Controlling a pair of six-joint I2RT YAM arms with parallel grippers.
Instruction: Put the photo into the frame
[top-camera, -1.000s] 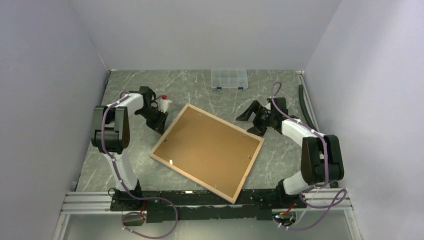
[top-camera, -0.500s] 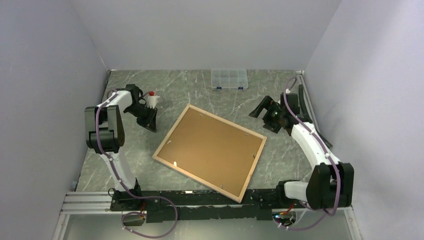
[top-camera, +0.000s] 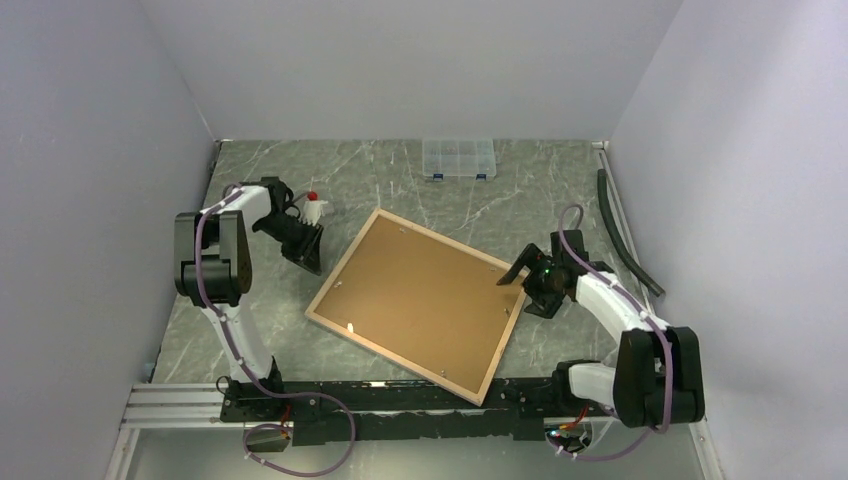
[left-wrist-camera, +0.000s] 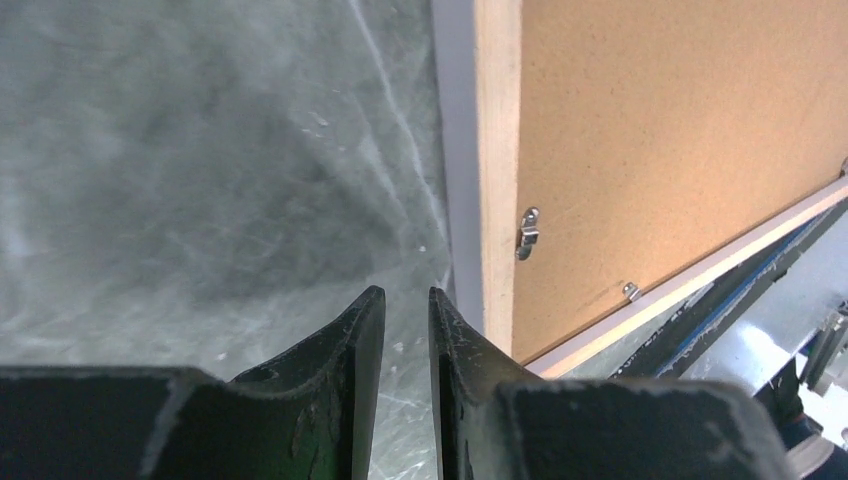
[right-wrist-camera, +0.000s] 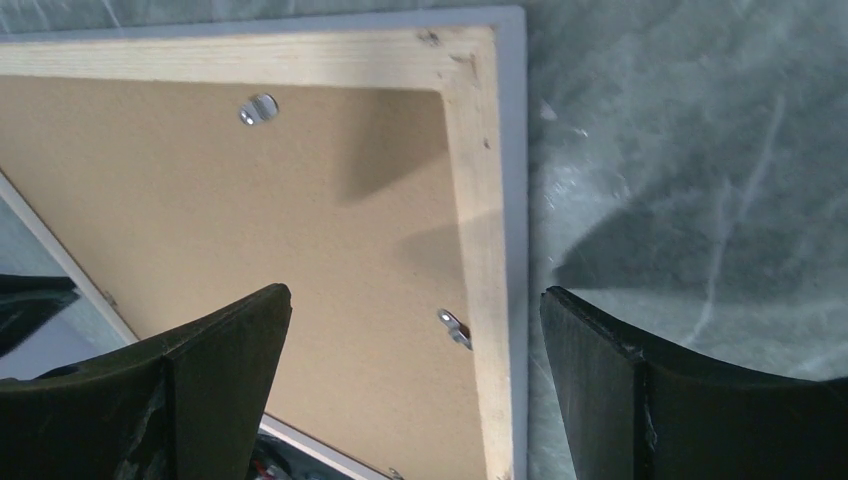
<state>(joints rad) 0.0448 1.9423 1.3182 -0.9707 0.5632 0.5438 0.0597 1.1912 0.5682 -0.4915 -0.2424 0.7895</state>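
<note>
Frame flat on the marble-patterned table, back side up and turned at a slant, one corner toward the near rail. Light wood border on show, with a thin pale strip of its front edge along the outside. Brown backing board sits inside the border and fills it. Small metal clips sit along the inner edge of the wood. Photo not visible in any view; whether it lies under the board cannot be told. Left gripper is low over bare table just beside the frame's left edge, near its left corner. Its fingers are drawn almost together with only a narrow slit between them, and nothing is in the slit. Contact with the frame cannot be judged. Right gripper is at the frame's right corner with its jaws spread wide and nothing gripped. One finger is over the backing board, the other over the table, and the wood border runs between them. Its shadow falls on board and table. Small white piece with a red cap is part of the left gripper. Clear compartment box rests at the far edge of the table, well apart from the frame. Black strip lies along the right wall.
</note>
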